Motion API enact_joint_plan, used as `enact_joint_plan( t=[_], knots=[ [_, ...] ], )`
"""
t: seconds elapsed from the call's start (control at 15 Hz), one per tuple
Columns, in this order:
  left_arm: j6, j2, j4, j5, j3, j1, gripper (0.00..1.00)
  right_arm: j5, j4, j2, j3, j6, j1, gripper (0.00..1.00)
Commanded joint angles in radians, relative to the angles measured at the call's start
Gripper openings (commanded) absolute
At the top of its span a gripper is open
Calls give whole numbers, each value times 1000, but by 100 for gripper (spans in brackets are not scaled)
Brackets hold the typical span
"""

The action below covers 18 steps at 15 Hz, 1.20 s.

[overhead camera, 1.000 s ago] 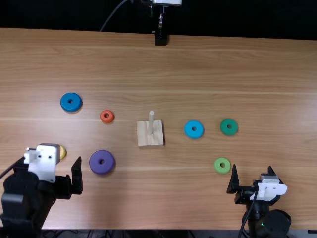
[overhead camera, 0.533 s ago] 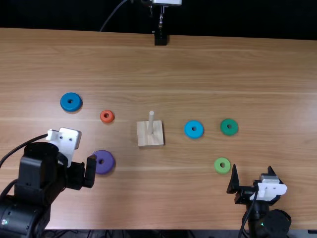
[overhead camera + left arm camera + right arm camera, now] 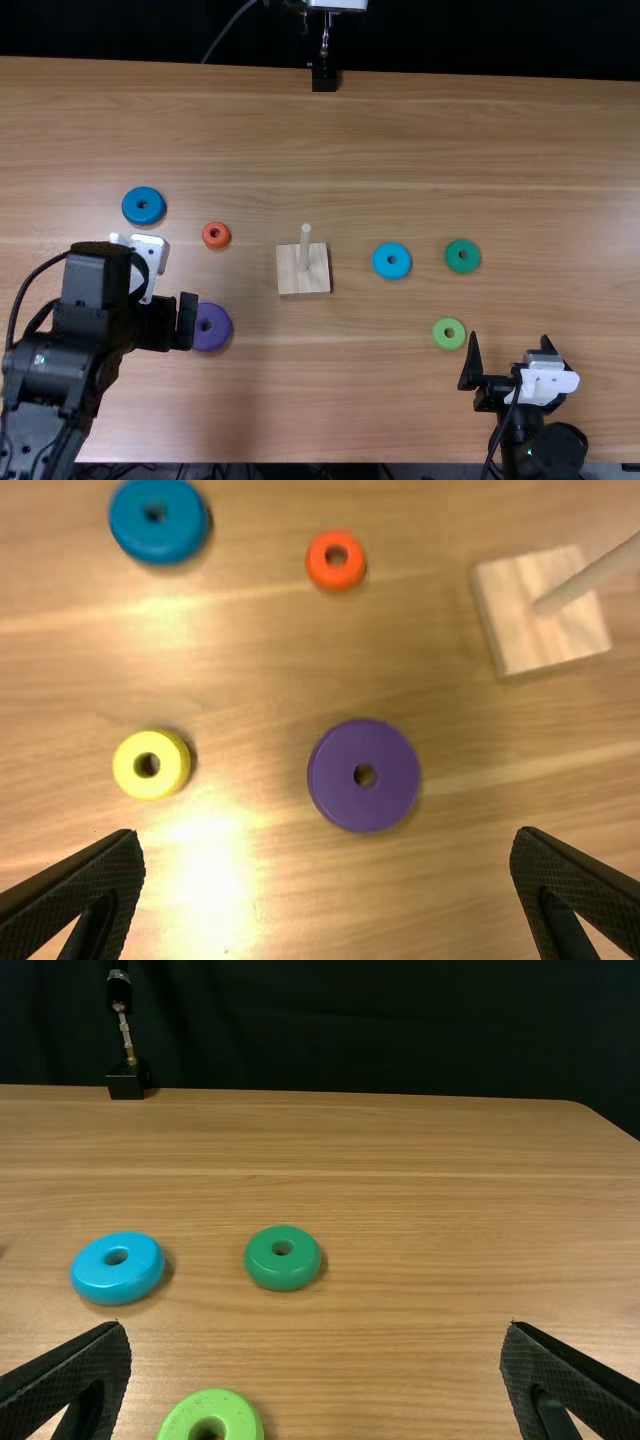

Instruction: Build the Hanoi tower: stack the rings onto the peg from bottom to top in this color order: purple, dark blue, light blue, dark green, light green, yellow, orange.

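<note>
My left gripper (image 3: 187, 321) is over the table just left of the purple ring (image 3: 212, 327); in its wrist view the gripper (image 3: 328, 880) is open above the table, holding nothing. That view also has the yellow ring (image 3: 152, 765). The right gripper (image 3: 509, 358) stands open at the near right; its fingers are wide apart in the right wrist view, the gripper (image 3: 315, 1375) holding nothing. The bare peg (image 3: 305, 246) rises from its wooden base (image 3: 290, 284). Loose lie the dark blue (image 3: 144, 206), orange (image 3: 216, 235), light blue (image 3: 391, 261), dark green (image 3: 462, 256) and light green (image 3: 449, 334) rings.
A black stand (image 3: 324, 76) is at the table's far edge. The wooden table (image 3: 400, 150) extends beyond the rings on both sides.
My left gripper has moved right and slightly away from the near edge, to beside the purple ring, with its arm now covering different table. The right arm and all rings have stayed put.
</note>
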Motion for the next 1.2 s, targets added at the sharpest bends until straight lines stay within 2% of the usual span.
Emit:
enact_joint_plan(
  t=[0.0, 0.13, 0.2, 0.33, 0.4, 0.8, 1.0, 1.13],
  knots=[
    [19, 30, 0, -3, 13, -24, 100, 21, -70, -13, -64, 1, -12, 100],
    [96, 73, 0, -8, 1, -39, 100, 21, -70, -13, -64, 1, -12, 100],
    [119, 110, 0, -26, -10, -40, 100, 21, -70, -13, -64, 1, -12, 100],
    [122, 160, 0, -83, -22, -54, 100, 21, -70, -13, -64, 1, -12, 100],
    [122, 199, 0, -100, -22, -70, 100, 21, -70, -13, -64, 1, -12, 100],
    [120, 390, 9, -78, -23, -122, 100, 21, -70, -13, -64, 1, -12, 100],
    [120, 429, 20, -78, -49, -166, 100, 21, -70, -13, -64, 1, -12, 100],
    [122, 450, 20, -80, -60, -172, 100, 21, -70, -13, -64, 1, -12, 100]
  ],
)
